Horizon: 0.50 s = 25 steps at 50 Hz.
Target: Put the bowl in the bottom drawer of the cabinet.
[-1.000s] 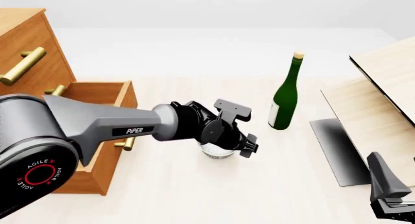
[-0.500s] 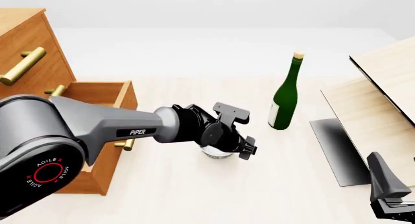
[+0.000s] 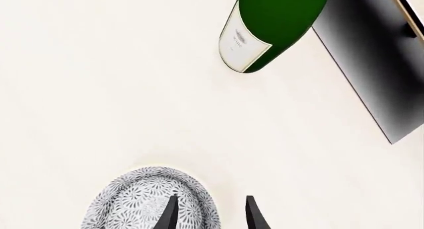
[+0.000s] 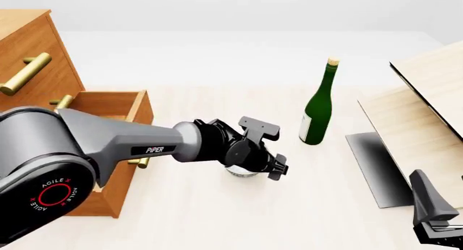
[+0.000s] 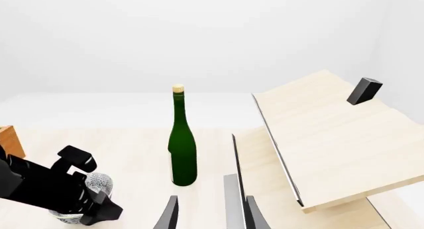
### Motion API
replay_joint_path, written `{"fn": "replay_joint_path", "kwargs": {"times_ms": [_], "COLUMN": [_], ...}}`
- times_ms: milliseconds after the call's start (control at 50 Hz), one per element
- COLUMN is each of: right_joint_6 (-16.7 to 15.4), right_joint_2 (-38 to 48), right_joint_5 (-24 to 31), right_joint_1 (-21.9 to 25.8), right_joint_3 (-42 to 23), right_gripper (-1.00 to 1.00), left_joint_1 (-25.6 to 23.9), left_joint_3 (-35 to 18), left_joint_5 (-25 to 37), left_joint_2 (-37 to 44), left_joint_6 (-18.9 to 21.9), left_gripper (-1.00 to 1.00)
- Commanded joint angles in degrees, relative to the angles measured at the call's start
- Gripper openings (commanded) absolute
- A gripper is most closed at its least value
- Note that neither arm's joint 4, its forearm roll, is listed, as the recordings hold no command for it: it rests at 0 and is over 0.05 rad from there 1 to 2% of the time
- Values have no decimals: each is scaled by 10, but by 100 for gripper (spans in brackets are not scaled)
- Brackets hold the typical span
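Observation:
The speckled white-grey bowl (image 4: 241, 171) stands on the table, mostly covered in the front view by my left gripper (image 4: 252, 164), which points down over it. In the left wrist view the left gripper (image 3: 210, 215) is open and straddles the bowl's (image 3: 136, 201) rim, one finger inside and one outside. The bottom drawer (image 4: 116, 106) stands pulled out of the cabinet (image 4: 32, 55) at the left. My right gripper (image 5: 210, 214) is open and holds nothing, low at the near right (image 4: 435, 224).
A green bottle (image 4: 316, 111) stands upright just right of the bowl, close to the left gripper. Tilted pale wood panels (image 4: 423, 106) and a dark sheet (image 4: 374, 166) fill the right side. A small black block (image 5: 364, 90) sits on the upper panel.
My left gripper has sunk a little lower onto the bowl. The bowl, the bottle and the right arm have not moved.

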Motion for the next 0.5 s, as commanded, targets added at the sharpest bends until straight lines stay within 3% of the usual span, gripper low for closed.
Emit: {"fn": "replay_joint_path", "kwargs": {"times_ms": [20, 100, 120, 500], "right_joint_6": [0, 0, 0, 0], "right_joint_2": [0, 0, 0, 0], "right_joint_5": [0, 0, 0, 0], "right_joint_1": [0, 0, 0, 0], "right_joint_3": [0, 0, 0, 0], "right_gripper": [100, 100, 100, 100], "left_joint_1": [-2, -8, -7, 14], "left_joint_3": [1, 7, 7, 12], "left_joint_5": [-2, -6, -6, -14], "left_joint_2": [2, 0, 0, -14], "left_joint_6": [-3, -4, -1, 32], "left_gripper": [100, 100, -100, -100]}}
